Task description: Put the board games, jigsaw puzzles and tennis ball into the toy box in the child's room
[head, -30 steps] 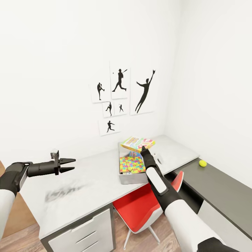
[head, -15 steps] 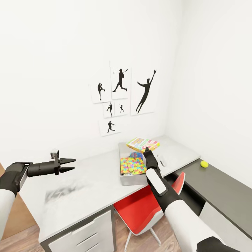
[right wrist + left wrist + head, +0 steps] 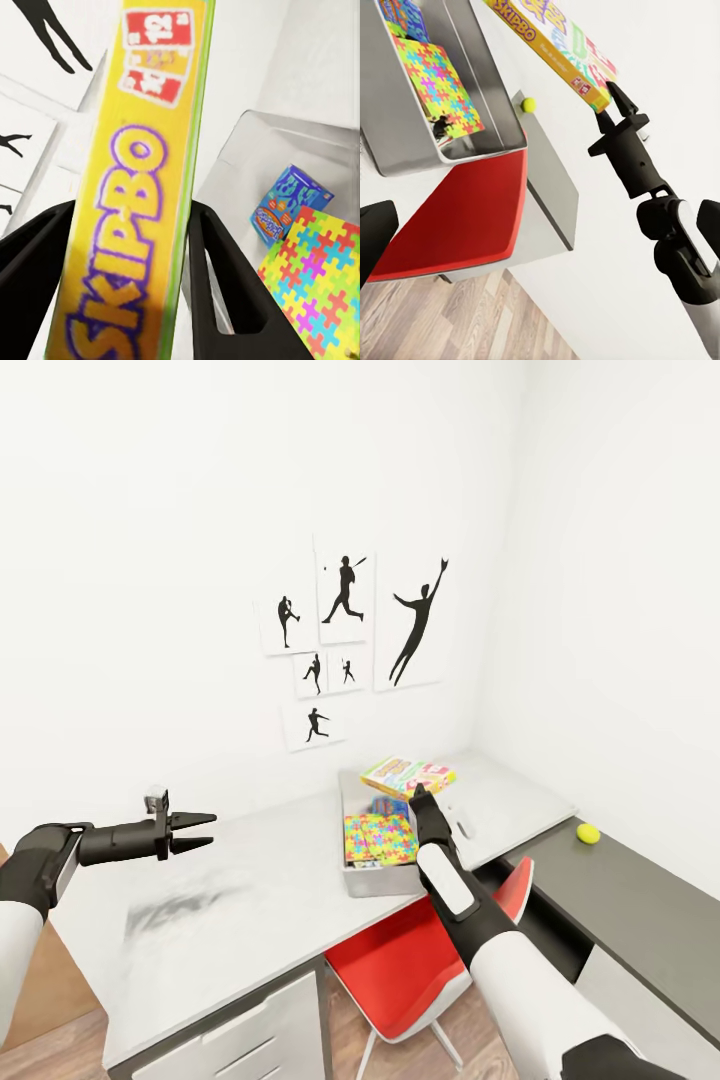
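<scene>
One board game (image 3: 408,774), the yellow Skip-Bo box, is pinched by its edge in the right pincer (image 3: 127,277) and hangs above the far end of the toy box (image 3: 372,877) on the worktop (image 3: 250,900). To finish this step well, I judge the arm should level the box over the free space beside the jigsaw puzzle (image 3: 379,837) and the small blue box (image 3: 291,202), then lower it before letting go. The right arm reaches forward, wrist turned up. The left pincer (image 3: 192,832), spread and holding nothing, hovers over the worktop's left part. The tennis ball (image 3: 587,833) lies on the dark side worktop (image 3: 620,900).
</scene>
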